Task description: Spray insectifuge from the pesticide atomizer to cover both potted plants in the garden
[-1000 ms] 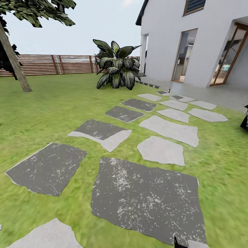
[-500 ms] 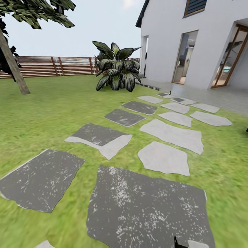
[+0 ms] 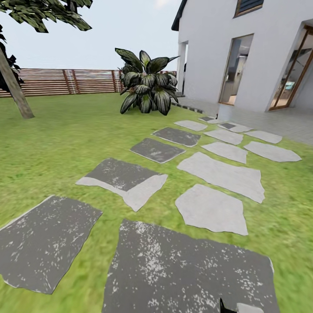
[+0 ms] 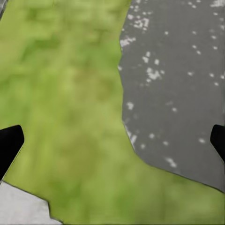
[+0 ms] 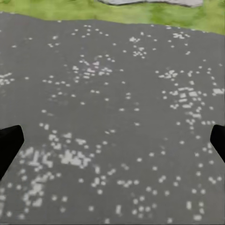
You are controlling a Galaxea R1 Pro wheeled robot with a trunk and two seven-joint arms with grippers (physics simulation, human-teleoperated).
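Matt speckled stone slabs (image 3: 187, 269), brown slatted wood fence (image 3: 65, 81), smooth white house wall (image 3: 208, 48)

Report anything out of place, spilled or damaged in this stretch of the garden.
Nothing stands out. The stepping stones lie flat in the lawn, the fence stands straight, and the big leafy plant is upright. Both grippers, left and right, hang open and empty over the ground.

Tree (image 3: 17, 93) cropped at top and left edges. House (image 3: 243, 52) cut at top and right. Nearest dark stepping stone (image 3: 187, 274) clipped by bottom edge. Left end effector (image 4: 112, 145) and right end effector (image 5: 112, 145): fingertips only, at frame sides. Fence (image 3: 65, 81) slats blurred.
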